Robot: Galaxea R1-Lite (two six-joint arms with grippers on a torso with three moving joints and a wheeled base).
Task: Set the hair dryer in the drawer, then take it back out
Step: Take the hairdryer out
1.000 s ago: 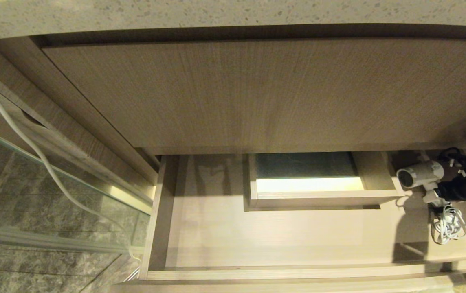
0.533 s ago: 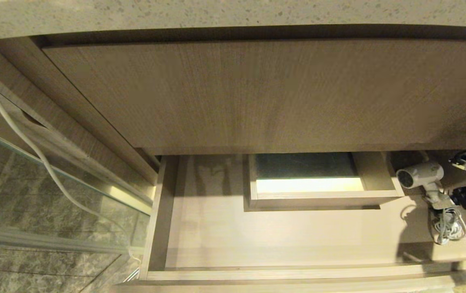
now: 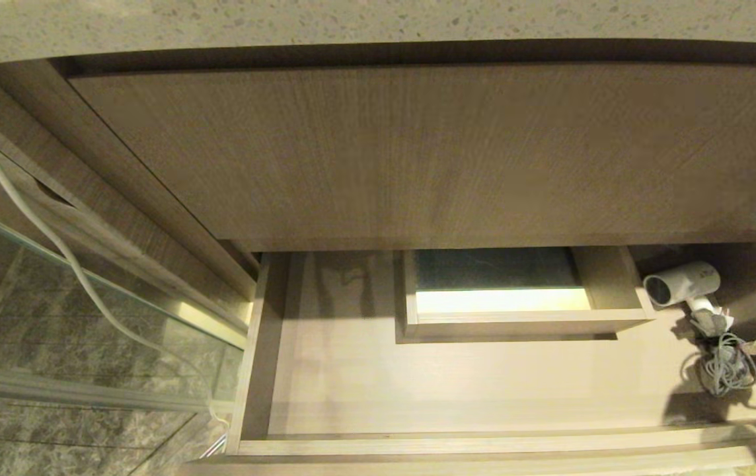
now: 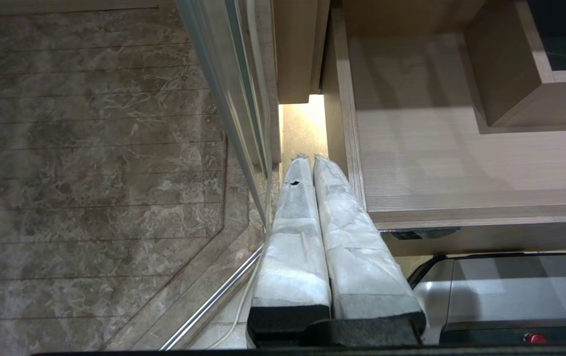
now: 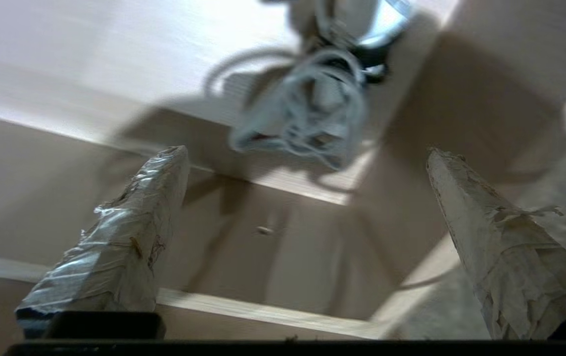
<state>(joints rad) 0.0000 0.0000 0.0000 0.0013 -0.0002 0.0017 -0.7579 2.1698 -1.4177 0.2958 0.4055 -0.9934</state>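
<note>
The hair dryer (image 3: 682,281) lies in the open drawer (image 3: 457,390), just right of its boxed cut-out (image 3: 517,317), its coiled cord (image 3: 725,367) bunched nearer the drawer front. The right gripper (image 5: 307,153) hangs over the cord, jaws spread wide and holding nothing. The left gripper (image 4: 315,160), jaws pressed together, hangs beside the drawer's left wall.

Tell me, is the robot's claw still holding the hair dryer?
No, the hair dryer lies alone in the drawer, and the right gripper has its fingers spread wide around nothing.
</note>
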